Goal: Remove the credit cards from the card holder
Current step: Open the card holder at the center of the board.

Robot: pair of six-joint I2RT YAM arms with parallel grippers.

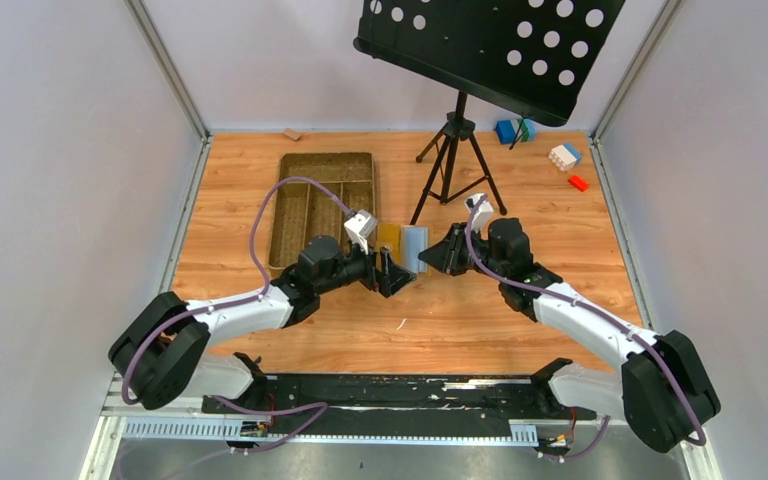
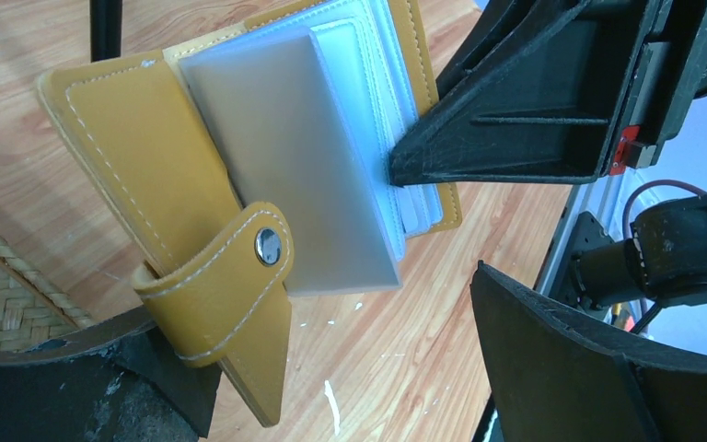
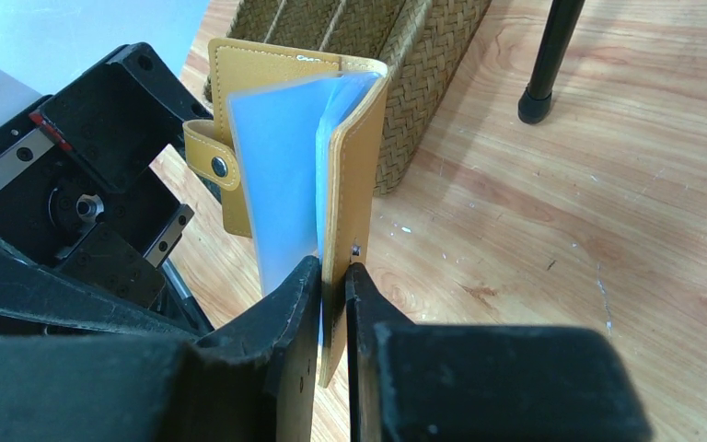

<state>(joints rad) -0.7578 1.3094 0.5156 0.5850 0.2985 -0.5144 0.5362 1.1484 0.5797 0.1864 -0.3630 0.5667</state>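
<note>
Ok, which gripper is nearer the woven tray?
Left. The left gripper sits by the near right corner of the woven tray; the right gripper is farther right, clamping the card holder.

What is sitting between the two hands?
The open card holder: the right hand pinches one cover, the left hand sits by the other, seen in the top view.

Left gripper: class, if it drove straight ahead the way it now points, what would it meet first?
The card holder: its clear sleeves hang open right ahead of the left gripper, between its spread fingers. The right gripper, clamped on the far cover, lies just beyond; exact depth is unclear.
</note>
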